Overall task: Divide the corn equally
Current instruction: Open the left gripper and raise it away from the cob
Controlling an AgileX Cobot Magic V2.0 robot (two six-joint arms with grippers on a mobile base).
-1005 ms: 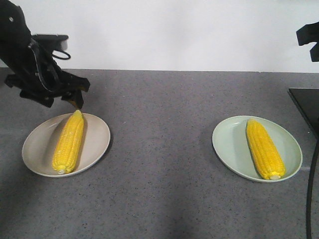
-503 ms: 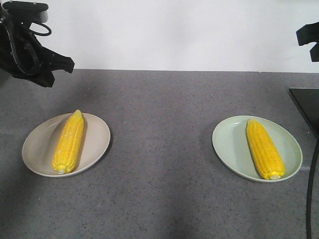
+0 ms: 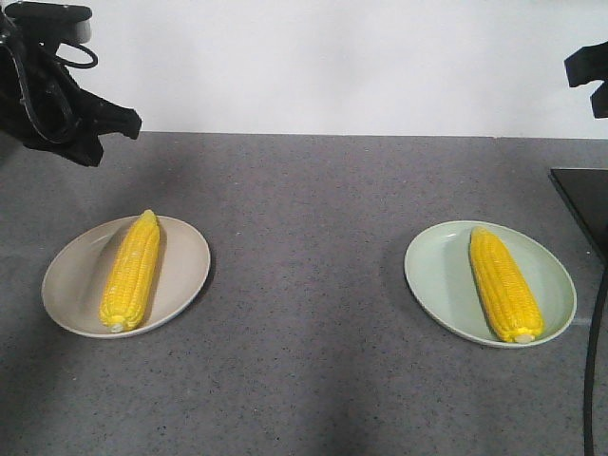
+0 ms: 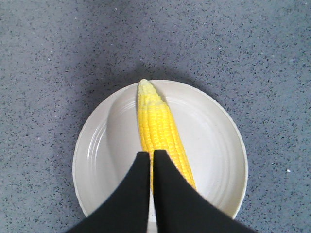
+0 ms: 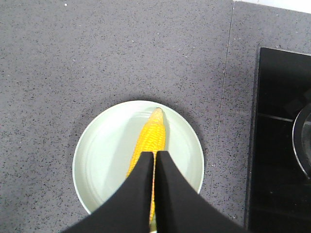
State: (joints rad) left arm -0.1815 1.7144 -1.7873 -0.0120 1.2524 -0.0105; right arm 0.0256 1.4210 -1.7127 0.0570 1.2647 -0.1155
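Left end effector (image 3: 119,122) has risen to upper left, closed, empty like the right end effector (image 5: 154,158); corn (image 3: 131,271) split one per plate, so nothing remains but retreat.

beige plate (image 3: 185,256), green plate (image 3: 439,275), grey countertop (image 3: 304,361)

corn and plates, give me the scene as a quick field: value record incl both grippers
surface: grey speckled countertop
left plate: beige plate, holds one corn cob
right plate: pale green plate, holds one corn cob
cobs per plate: one each, equal
left gripper: shut, empty, raised above the beige plate
right gripper: shut, empty, raised above the green plate
loose cobs off plates: none visible
other: black cooktop at the right edge
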